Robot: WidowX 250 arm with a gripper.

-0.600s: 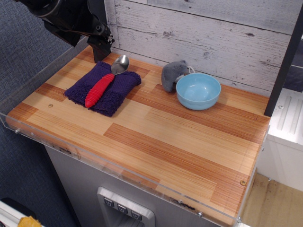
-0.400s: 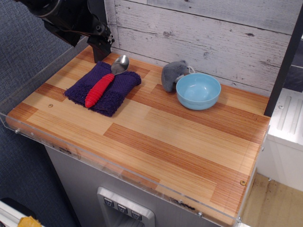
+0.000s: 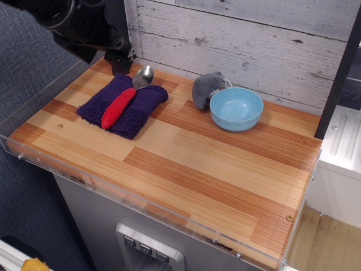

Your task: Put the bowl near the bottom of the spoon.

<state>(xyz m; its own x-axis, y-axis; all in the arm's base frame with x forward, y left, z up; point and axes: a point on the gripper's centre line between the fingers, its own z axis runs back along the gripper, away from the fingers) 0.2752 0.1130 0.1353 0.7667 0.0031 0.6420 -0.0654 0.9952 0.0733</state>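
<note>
observation.image: black claw up at the back-left corner of the table, spoon on its cloth, bowl off to the right.

The claw (image 3: pixel 120 62) hangs above the wooden table (image 3: pixel 186 169), just behind the purple cloth (image 3: pixel 125 104); its dark fingers merge together, so I cannot tell how far apart they are, and nothing shows in their grip or touching them. On the cloth lies the spoon (image 3: pixel 123 101), silver head toward the wall and red handle running toward the front-left. Right of the cloth, a grey stuffed toy (image 3: pixel 206 87) sits by the wall. The light-blue bowl (image 3: pixel 236 108) stands upright, touching the toy's right side, well apart from the spoon's handle end.
</note>
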